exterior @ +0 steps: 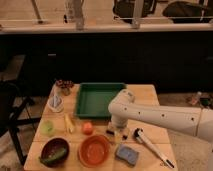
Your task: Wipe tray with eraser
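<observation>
The green tray (100, 98) lies at the back middle of the wooden table, with nothing in it. My white arm reaches in from the right, and its wrist hangs just past the tray's front right corner. Below the wrist my gripper (117, 132) points down at the tabletop, its pale fingers apart. A small tan block, the eraser (118, 135), sits on the table between the fingers. I cannot tell whether the fingers touch it.
In front stand an orange bowl (94, 150), a dark bowl (54, 151) with something green in it, and a blue sponge (127, 154). A long-handled white brush (150, 146) lies to the right. Small fruit, a cup and a pot are on the left.
</observation>
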You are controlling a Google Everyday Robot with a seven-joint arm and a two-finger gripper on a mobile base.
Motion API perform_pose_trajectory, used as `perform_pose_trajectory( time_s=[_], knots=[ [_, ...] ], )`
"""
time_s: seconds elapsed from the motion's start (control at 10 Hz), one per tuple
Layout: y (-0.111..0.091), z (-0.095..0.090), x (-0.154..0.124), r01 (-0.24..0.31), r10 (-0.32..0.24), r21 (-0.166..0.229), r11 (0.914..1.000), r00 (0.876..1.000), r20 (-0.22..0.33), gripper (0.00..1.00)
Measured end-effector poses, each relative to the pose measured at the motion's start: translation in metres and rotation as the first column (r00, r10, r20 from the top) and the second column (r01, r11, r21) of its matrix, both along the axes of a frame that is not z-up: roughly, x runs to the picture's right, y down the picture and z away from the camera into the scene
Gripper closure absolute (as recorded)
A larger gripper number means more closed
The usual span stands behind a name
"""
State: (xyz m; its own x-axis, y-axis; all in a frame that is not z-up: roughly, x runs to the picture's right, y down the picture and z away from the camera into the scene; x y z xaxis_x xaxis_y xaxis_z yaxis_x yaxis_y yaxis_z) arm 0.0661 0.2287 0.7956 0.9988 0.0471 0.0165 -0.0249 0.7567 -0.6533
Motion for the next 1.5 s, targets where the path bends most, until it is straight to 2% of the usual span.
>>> perform_pose_trajectory(
  time_s=[0.5, 0.6, 0.8, 0.9, 1.2, 1.5],
  knots=[
    [0.004, 0.021, -0.003, -0.026, 0.026, -0.039, 0.9989, 1.000, -0.006, 0.20],
    [0.007, 0.025, 0.000, -0.028, 0.028, -0.046, 0.9986, 1.000, -0.010, 0.26],
    [0.010, 0.028, 0.004, -0.033, 0.032, -0.054, 0.9980, 0.999, -0.015, 0.46],
    [0.010, 0.029, 0.006, -0.034, 0.034, -0.056, 0.9978, 0.999, -0.017, 0.51],
    [0.015, 0.030, 0.013, -0.040, 0.038, -0.066, 0.9970, 0.999, -0.020, 0.54],
    [0.024, 0.032, 0.023, -0.041, 0.040, -0.070, 0.9967, 0.999, -0.022, 0.81]
  ],
)
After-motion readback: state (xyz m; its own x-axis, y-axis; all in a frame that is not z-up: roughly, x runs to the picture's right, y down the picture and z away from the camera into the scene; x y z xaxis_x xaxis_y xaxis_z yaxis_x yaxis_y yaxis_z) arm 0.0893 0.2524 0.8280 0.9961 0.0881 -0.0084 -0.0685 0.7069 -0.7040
